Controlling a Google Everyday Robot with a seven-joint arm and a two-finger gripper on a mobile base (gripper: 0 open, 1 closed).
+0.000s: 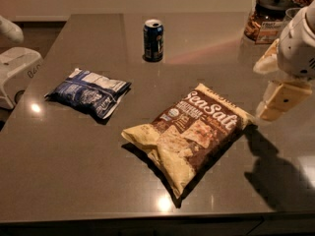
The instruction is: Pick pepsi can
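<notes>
The pepsi can is a small dark blue can with a silver top. It stands upright at the far middle of the dark table. My gripper hangs above the table's right side, far to the right of the can and nearer to me. Its two cream fingers are spread apart with nothing between them. The can is untouched.
A large brown-and-cream Sea Salt chip bag lies in the middle, just left of the gripper. A flat blue-and-white snack bag lies at the left. A black-lidded glass jar stands at the back right. A white object is beyond the left edge.
</notes>
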